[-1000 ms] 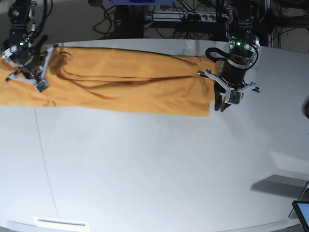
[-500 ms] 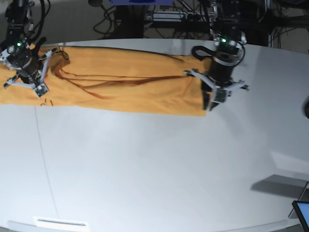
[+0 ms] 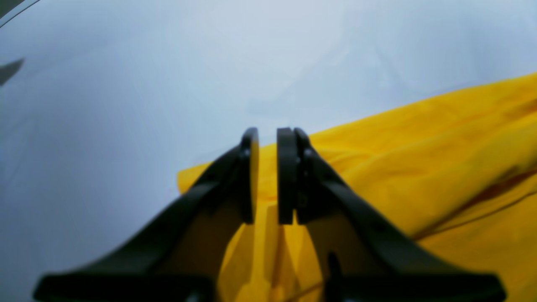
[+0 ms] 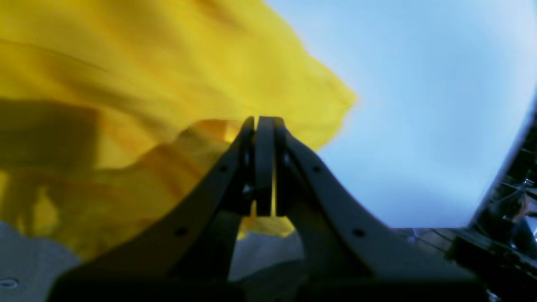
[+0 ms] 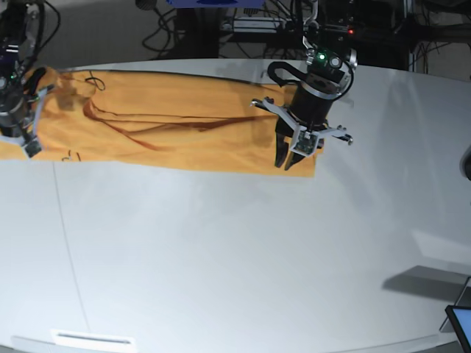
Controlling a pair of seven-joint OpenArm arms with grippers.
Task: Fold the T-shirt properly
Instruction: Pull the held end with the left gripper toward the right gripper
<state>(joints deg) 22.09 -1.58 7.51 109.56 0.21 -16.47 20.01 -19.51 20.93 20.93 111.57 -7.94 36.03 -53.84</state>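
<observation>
The orange-yellow T-shirt (image 5: pixel 169 132) lies as a long wrinkled band across the far side of the white table (image 5: pixel 235 257). My left gripper (image 5: pixel 288 160) hangs over the shirt's right end. In the left wrist view the left gripper (image 3: pixel 267 134) has its jaws nearly together with yellow T-shirt (image 3: pixel 419 159) cloth lying below them. At the shirt's left end, by the table's edge, is my right gripper (image 5: pixel 29 147). In its own wrist view the right gripper (image 4: pixel 260 121) is shut on nothing above the T-shirt (image 4: pixel 168 63), which lies on the table.
Cables and a power strip (image 5: pixel 272 26) run behind the table's far edge. A dark screen corner (image 5: pixel 460 323) pokes in at the bottom right, and a white label strip (image 5: pixel 92 338) lies at the front left edge.
Both arms have moved left. The left gripper has travelled from the shirt's right end in over the cloth, and the right gripper has shifted toward the table's left edge.
</observation>
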